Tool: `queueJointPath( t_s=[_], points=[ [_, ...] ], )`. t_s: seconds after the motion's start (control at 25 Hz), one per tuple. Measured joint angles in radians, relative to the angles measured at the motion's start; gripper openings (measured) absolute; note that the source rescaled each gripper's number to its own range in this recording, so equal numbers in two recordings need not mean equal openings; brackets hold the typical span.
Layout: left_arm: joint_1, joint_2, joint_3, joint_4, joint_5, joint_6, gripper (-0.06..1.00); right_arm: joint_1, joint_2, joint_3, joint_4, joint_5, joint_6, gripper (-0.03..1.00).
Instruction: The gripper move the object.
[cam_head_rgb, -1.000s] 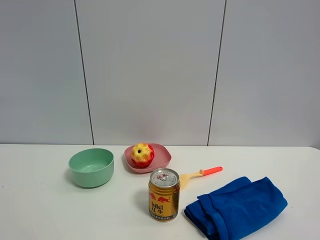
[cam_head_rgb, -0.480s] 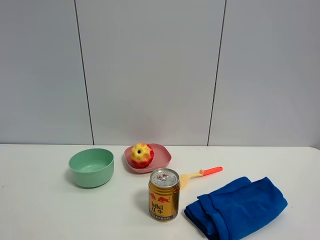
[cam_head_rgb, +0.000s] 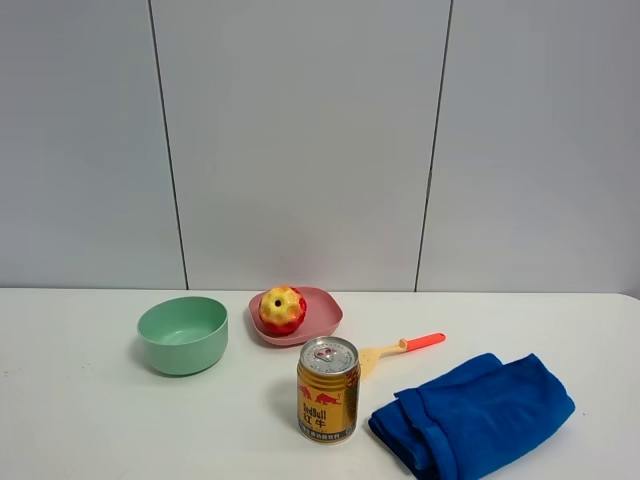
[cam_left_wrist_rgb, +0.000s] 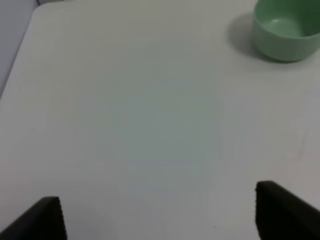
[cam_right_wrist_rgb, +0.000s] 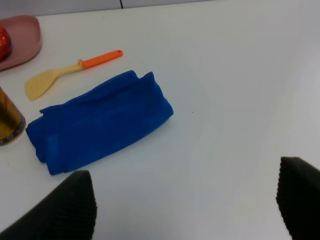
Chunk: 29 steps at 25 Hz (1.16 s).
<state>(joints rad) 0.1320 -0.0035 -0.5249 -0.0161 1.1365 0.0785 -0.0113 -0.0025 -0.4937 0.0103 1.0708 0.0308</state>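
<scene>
The toy fruit (cam_head_rgb: 282, 308), glossy red with yellow patches, sits on a pink plate (cam_head_rgb: 325, 318) at the back middle of the white table. A red sliver of it shows at the edge of the right wrist view (cam_right_wrist_rgb: 2, 44). My left gripper (cam_left_wrist_rgb: 157, 215) is open and empty over bare table, with the green bowl (cam_left_wrist_rgb: 286, 30) far ahead of it. My right gripper (cam_right_wrist_rgb: 192, 200) is open and empty, hovering near the blue cloth (cam_right_wrist_rgb: 100, 122). Neither arm shows in the exterior high view.
A green bowl (cam_head_rgb: 183, 333) stands left of the plate. A gold Red Bull can (cam_head_rgb: 328, 389) stands in front of the plate. A yellow spatula with an orange handle (cam_head_rgb: 400, 347) and a folded blue cloth (cam_head_rgb: 472, 411) lie to the right.
The fruit has shifted and turned slightly to the left on the plate. Nothing else has visibly moved.
</scene>
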Motion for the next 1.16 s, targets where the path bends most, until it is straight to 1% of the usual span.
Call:
queueJointPath(
  t_s=[0.12,0.28,0.44,1.16],
  points=[
    [-0.029,0.0,0.026,-0.003,-0.054,-0.012,0.74,0.0,0.0,0.0,0.0,0.0,0.0,1.0],
    [-0.036,0.0,0.036,0.008,-0.07,-0.046,0.74,0.0,0.0,0.0,0.0,0.0,0.0,1.0],
    [-0.036,0.0,0.036,0.028,-0.071,-0.079,0.74,0.0,0.0,0.0,0.0,0.0,0.0,1.0],
    [-0.038,0.0,0.036,0.031,-0.071,-0.084,0.74,0.0,0.0,0.0,0.0,0.0,0.0,1.0]
  ],
)
